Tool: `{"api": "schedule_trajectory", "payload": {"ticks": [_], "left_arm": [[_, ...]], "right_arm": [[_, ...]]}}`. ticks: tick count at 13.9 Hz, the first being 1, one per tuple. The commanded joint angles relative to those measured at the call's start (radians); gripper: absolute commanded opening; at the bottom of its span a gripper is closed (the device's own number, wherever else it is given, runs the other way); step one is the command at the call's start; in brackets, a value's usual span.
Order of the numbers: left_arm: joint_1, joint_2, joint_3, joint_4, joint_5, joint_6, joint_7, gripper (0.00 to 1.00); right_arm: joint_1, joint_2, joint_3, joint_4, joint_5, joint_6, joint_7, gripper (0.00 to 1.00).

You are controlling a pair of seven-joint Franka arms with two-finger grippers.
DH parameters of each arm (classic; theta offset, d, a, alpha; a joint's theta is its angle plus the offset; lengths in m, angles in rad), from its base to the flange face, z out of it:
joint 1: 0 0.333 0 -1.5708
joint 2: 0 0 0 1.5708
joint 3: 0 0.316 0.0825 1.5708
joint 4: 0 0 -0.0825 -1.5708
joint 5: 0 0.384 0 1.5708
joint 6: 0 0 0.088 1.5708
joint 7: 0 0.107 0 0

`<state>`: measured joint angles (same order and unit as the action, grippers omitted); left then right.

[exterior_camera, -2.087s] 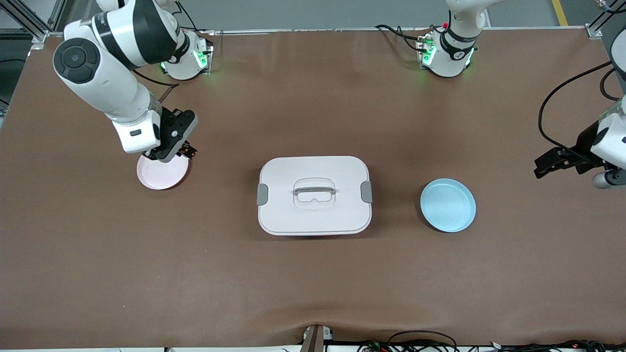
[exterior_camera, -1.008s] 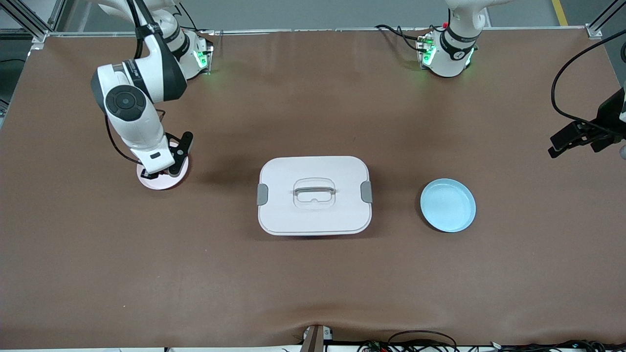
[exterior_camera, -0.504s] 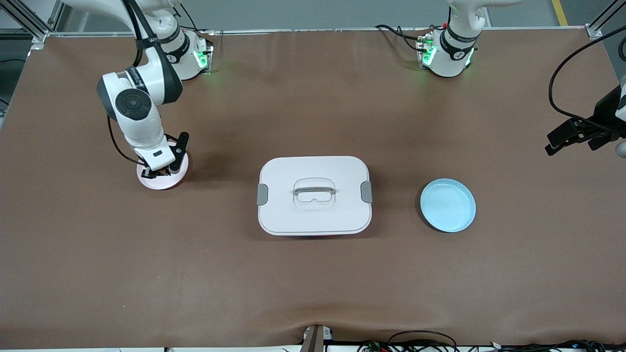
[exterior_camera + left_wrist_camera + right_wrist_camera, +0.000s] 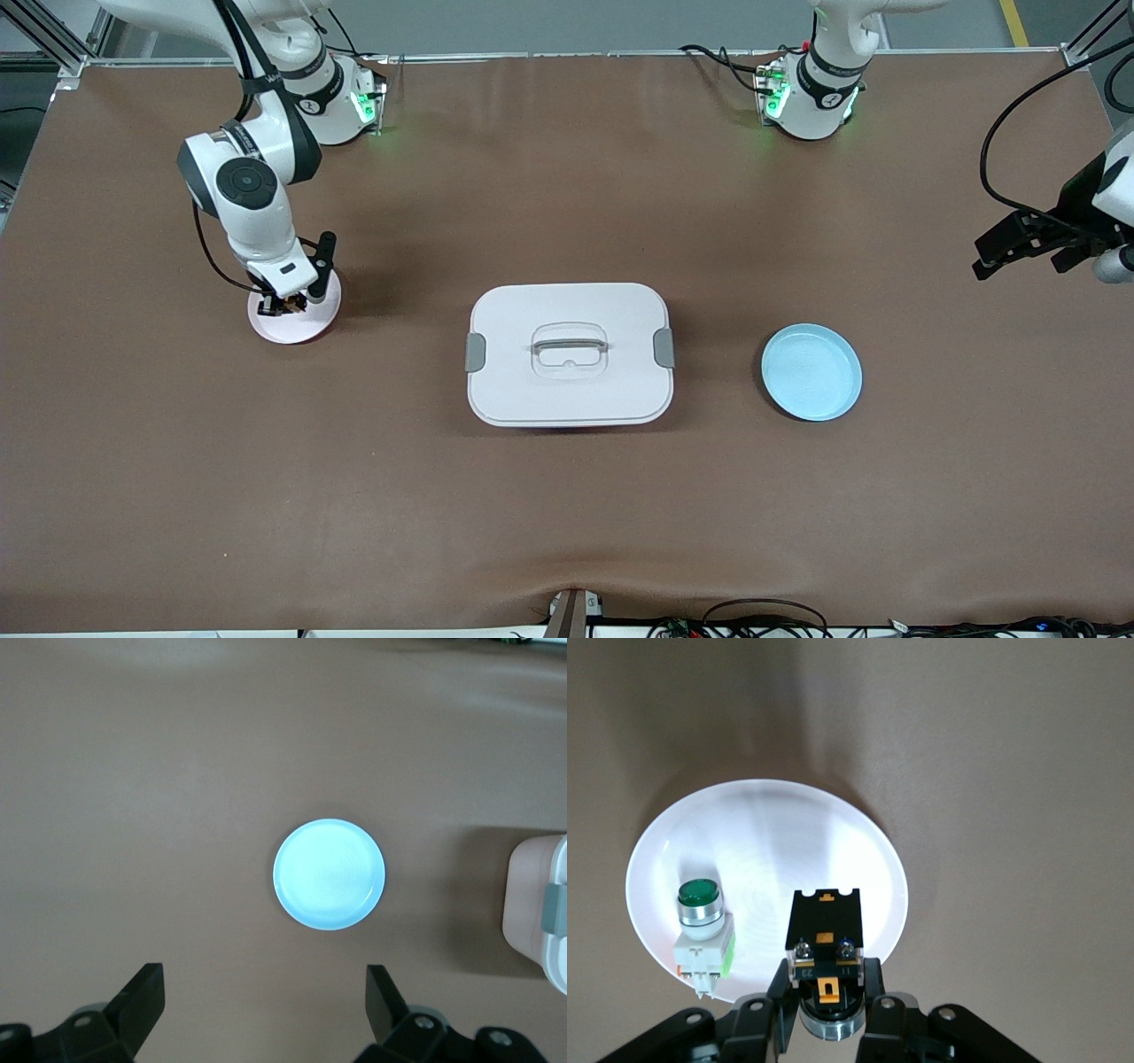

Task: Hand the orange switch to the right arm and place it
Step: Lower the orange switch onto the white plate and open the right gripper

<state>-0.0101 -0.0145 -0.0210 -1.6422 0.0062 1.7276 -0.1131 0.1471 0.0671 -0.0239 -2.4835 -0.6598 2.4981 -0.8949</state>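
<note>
The orange switch (image 4: 824, 930), a black block with orange marks and a silver ring, sits between the fingers of my right gripper (image 4: 826, 970). It hangs low over the edge of the pale pink plate (image 4: 788, 842). In the front view the right gripper (image 4: 283, 306) is over that plate (image 4: 306, 326) at the right arm's end of the table. My left gripper (image 4: 1001, 248) is open and empty, up in the air at the left arm's end. Its fingers stand wide apart in the left wrist view (image 4: 264, 1001).
A small whitish green-tipped part (image 4: 702, 921) lies on the pink plate beside the switch. A white lidded box (image 4: 569, 354) with a handle stands mid-table. A light blue plate (image 4: 811, 372) lies beside it toward the left arm's end, also in the left wrist view (image 4: 329, 874).
The right arm has come down over the pink plate with the switch and turned its wrist more upright. The left gripper has shifted a little at the table's end.
</note>
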Motion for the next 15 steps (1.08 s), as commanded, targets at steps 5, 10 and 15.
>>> {"api": "schedule_trajectory", "payload": {"ticks": [5,10,15], "left_arm": [[0.004,-0.006,-0.005,0.094,-0.014,-0.177,0.007,1.00],[-0.002,0.011,-0.007,0.093,-0.008,-0.191,0.006,1.00],[-0.001,0.014,-0.005,0.094,-0.012,-0.191,0.010,1.00]], "right_arm": [[-0.018,0.074,0.012,-0.018,-0.236,0.002,0.250,0.00],[-0.017,0.115,0.012,-0.012,-0.238,0.016,0.317,0.00],[-0.021,0.158,0.012,0.015,-0.239,0.045,0.323,0.00]]}}
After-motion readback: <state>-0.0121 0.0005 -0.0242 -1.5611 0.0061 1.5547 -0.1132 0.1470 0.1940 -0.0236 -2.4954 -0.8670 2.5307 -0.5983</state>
